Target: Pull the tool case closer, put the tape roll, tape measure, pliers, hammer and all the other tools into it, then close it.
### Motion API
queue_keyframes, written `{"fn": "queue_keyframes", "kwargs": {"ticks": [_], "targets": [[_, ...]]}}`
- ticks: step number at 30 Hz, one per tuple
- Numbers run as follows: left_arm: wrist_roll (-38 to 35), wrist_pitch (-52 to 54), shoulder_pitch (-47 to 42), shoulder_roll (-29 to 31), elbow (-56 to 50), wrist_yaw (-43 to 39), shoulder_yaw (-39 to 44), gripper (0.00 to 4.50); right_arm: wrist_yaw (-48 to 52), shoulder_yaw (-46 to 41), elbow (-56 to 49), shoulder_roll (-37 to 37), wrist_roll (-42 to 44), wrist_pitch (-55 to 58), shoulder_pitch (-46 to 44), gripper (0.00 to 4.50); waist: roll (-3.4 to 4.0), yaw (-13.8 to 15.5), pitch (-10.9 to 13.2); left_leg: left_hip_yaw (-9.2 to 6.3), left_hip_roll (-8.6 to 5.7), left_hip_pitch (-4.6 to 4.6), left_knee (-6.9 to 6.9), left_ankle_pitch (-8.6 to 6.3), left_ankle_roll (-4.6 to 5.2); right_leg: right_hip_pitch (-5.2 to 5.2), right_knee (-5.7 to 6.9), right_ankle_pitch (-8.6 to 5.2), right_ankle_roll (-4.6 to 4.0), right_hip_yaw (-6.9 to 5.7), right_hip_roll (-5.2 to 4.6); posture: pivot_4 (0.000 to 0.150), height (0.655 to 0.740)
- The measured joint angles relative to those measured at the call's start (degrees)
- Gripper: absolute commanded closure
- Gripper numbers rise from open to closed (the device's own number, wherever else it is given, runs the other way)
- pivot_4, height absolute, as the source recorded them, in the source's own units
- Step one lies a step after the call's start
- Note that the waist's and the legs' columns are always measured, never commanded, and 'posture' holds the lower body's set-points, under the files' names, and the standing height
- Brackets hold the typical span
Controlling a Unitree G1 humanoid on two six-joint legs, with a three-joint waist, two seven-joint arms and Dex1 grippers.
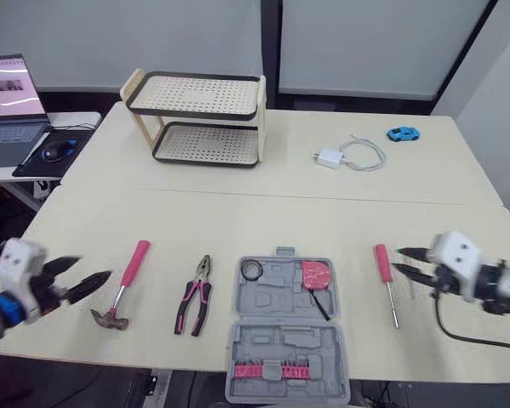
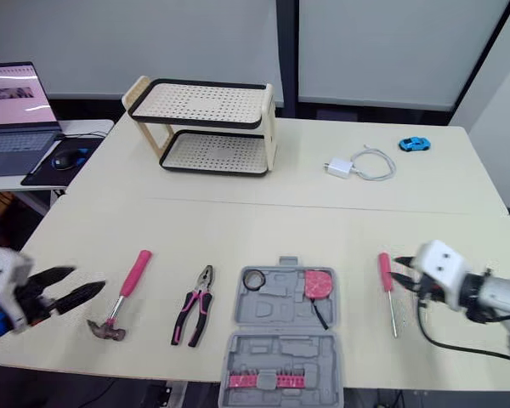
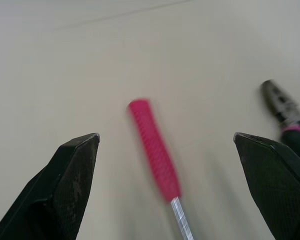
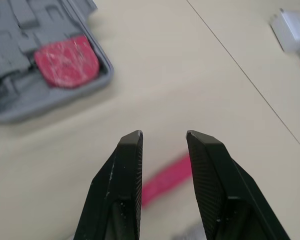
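Hovering left tool [image 1: 95,266]: fingers spread wide and empty, low over the near edge of the desk [image 1: 323,212].
Hammer [image 1: 126,285]: flat on the desk just past the left tool's fingertips. From the wrist, its pink handle lies in line with the gap between them, untouched.
Pliers [image 1: 195,302]: beyond the hammer from the left tool, on the way to the case.
Tool case [image 1: 280,340]: open flat between the two tools.
Tape roll [image 1: 252,270] and tape measure [image 1: 316,274]: already seated in the case, with the tape measure on the right tool's side.
Right tool [image 1: 396,259]: fingers parted by a narrow gap, holding nothing.
Screwdriver [image 1: 382,263]: on the desk just off the right tool's fingertips, on the case side.
Rack [image 1: 200,115], charger [image 1: 330,158], toy car [image 1: 403,133]: well beyond both tools.
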Motion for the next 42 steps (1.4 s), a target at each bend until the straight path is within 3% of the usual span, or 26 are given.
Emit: {"fn": "queue_keyframes", "kwargs": {"ticks": [4,13,17,32,36,42], "targets": [[1.3,-2.6,8.8,0.3,1.3,-2.1,2.3,0.0,5.0,-9.5,2.8,-2.6,0.8,-2.8,10.4,3.05,-0.08,0.0,0.0,0.02,0.05,0.2,-0.04,0.0,0.0,0.17,-0.01,-0.07,-0.07,0.0,0.03,0.15,0.735],[1.9,-4.0,14.9,2.3,1.1,-7.3,2.8,0.0,11.5,-15.4,2.5,-4.9,2.1,-0.7,21.1,1.3,-0.15,0.0,-0.1,0.17,0.13,0.42,-0.13,-0.01,-0.02,0.35,-0.03,-0.26,0.11,0.08,0.06,0.15,0.735],[1.8,-2.9,14.9,2.3,0.3,-7.3,2.8,0.0,12.3,-16.2,-0.2,-5.0,3.3,1.8,22.0,0.06,-0.16,-0.1,-0.1,0.18,0.16,0.44,-0.13,-0.01,-0.02,0.34,-0.03,-0.26,0.11,0.08,0.08,0.15,0.735],[1.5,-0.2,16.1,1.6,-2.3,-5.8,3.5,0.0,11.0,-14.1,-1.6,-5.0,4.2,4.4,18.9,0.02,-0.18,-0.1,-0.1,0.19,0.16,0.43,-0.14,-0.01,-0.03,0.34,-0.04,-0.19,-0.01,0.08,0.08,0.15,0.735],[-1.3,3.7,20.0,-2.0,-11.3,-4.5,5.4,0.0,11.2,-13.4,-1.7,-5.5,5.4,4.3,15.2,0.02,-0.19,-0.2,-0.1,0.23,0.17,0.44,-0.14,-0.02,-0.03,0.35,-0.05,-0.18,0.0,0.11,0.06,0.15,0.735],[-7.8,12.1,20.7,-12.3,-31.6,5.1,5.3,0.0,12.4,-7.1,-9.2,-9.1,12.3,8.6,5.4,0.02,-0.22,-0.2,-0.1,0.2,0.22,0.43,-0.11,-0.01,-0.03,0.38,-0.05,-0.15,-0.01,0.1,0.11,0.15,0.735]]}}
